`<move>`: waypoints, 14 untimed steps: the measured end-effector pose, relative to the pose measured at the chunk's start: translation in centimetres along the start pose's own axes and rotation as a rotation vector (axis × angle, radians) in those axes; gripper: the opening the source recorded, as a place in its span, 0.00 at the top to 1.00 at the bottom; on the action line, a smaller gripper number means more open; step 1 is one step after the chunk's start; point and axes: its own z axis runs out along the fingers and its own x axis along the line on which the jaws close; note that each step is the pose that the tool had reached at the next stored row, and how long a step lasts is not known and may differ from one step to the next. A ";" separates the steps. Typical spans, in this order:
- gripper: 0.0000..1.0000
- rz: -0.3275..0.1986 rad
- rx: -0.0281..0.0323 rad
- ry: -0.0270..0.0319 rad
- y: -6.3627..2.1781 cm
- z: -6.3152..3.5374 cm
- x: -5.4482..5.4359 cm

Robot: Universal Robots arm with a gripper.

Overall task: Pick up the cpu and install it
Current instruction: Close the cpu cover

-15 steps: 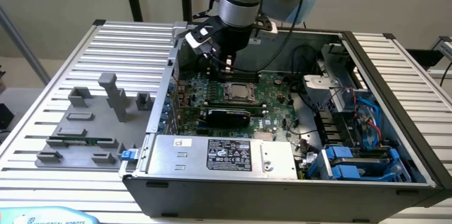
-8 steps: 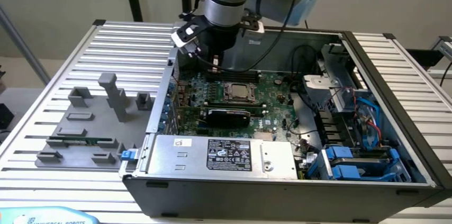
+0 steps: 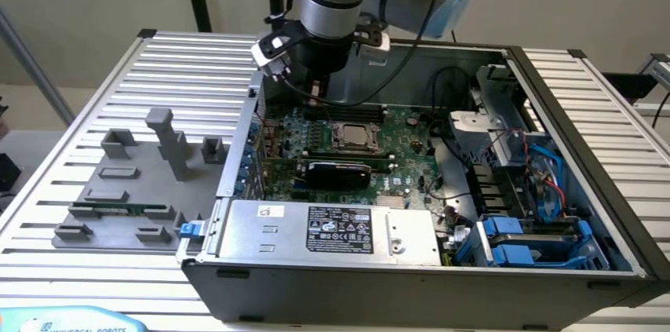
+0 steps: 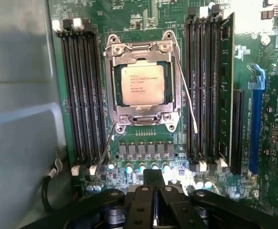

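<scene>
The cpu point(image 4: 142, 83), a flat square chip with a silver-grey top and printed text, lies seated in the metal socket frame point(image 4: 114, 90) on the green motherboard. In the exterior view the cpu point(image 3: 356, 136) sits in the middle of the board inside the open computer case. My gripper point(image 4: 154, 178) hovers above the board a short way off the socket, its black fingers shut together with nothing between them. The gripper point(image 3: 318, 95) hangs over the back part of the board, toward the exterior view's left.
Black memory slots point(image 4: 81, 90) flank the socket, and thin wire levers point(image 4: 189, 100) stand beside it. A power supply point(image 3: 335, 230) lies at the case's front and blue drive bays point(image 3: 523, 246) at its right. On the slatted table at left, a grey fixture point(image 3: 115, 191) holds a green memory stick point(image 3: 118, 209).
</scene>
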 end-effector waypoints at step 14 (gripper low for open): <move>0.89 0.101 -0.0028 0.0250 -0.20 0.04 0.0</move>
